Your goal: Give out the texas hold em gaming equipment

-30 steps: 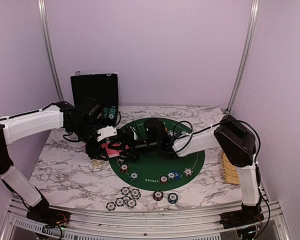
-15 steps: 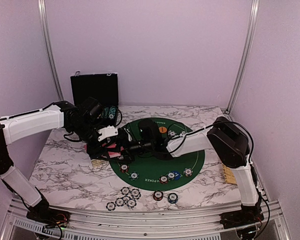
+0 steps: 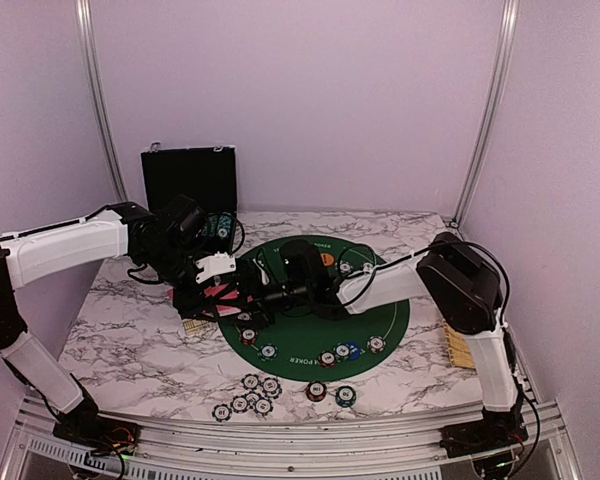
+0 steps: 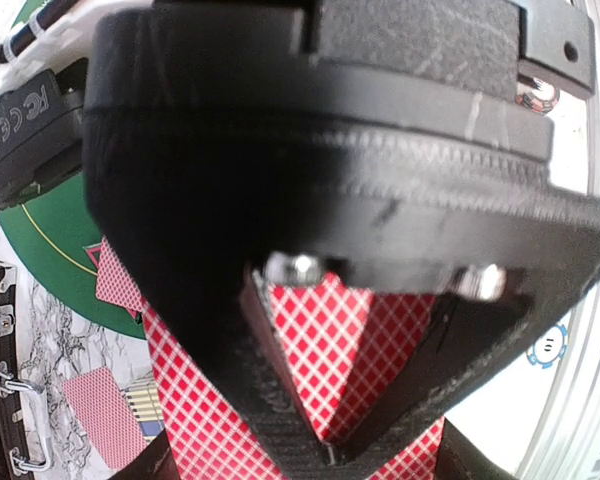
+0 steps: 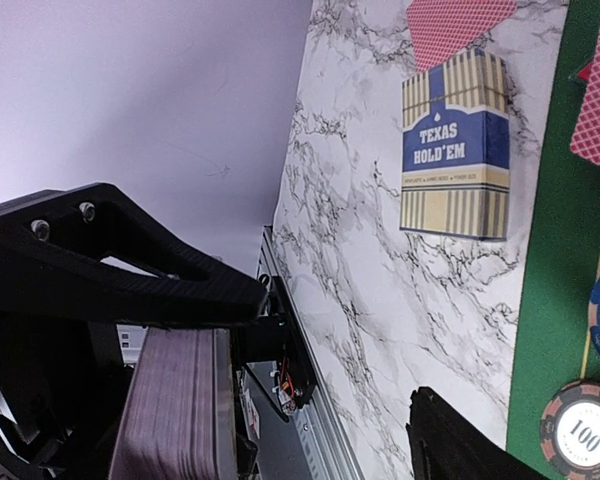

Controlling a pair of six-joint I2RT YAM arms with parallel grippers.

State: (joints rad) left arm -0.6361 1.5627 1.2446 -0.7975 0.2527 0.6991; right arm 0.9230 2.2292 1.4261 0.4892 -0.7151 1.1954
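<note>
Because dealing goes easier from a steady stack, I have the left gripper (image 4: 330, 455) clamped on the red-backed deck (image 4: 345, 360), holding it off the surface a little left of the worktop's middle. The right gripper (image 3: 252, 296) reaches across from the right edge to meet it, presumably to peel off the top card. Its wrist view shows the deck edge-on beside a black finger, and its jaws are wide apart, but I cannot tell whether they are moving. One dealt card (image 5: 458, 25) lies face down toward the left edge, beside the card box (image 5: 455, 145). Chips (image 3: 252, 395) sit grouped along the near edge, which I read as a seat already served.
</note>
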